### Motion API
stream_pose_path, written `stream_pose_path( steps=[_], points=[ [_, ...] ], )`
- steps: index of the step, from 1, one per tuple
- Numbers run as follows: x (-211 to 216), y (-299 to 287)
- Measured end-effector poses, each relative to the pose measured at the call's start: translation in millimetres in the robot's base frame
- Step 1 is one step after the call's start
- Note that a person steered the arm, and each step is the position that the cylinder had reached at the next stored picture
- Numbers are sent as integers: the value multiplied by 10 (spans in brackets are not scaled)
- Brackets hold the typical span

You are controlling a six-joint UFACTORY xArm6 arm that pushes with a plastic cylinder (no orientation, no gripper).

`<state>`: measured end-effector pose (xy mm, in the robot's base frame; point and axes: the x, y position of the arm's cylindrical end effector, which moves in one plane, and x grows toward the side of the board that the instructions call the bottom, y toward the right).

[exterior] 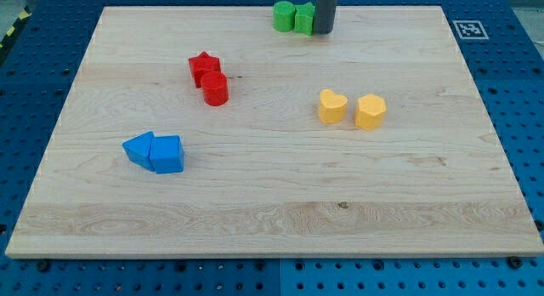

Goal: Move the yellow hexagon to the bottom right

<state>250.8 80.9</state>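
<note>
My tip (325,32), bare rod end, just beside green blocks (293,16) at top, yellow hexagon (371,111) mid-right near yellow heart (332,106)

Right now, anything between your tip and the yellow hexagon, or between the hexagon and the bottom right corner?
Nothing visible. My tip sits at the view's top, right beside the green blocks. The yellow hexagon lies below and to the right, with bare board between. The yellow heart is on the hexagon's left, off the path. Board toward the bottom right corner is open.

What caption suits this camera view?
Rod tip beside the green blocks at the view's top; yellow hexagon waits mid-board beside a yellow heart.
</note>
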Motion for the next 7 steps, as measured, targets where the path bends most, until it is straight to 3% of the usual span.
stream_pose_path(
  steps=[1, 2, 4, 7],
  points=[
    [108, 39],
    [799, 258],
    [1051, 316],
    [1915, 497]
  ],
)
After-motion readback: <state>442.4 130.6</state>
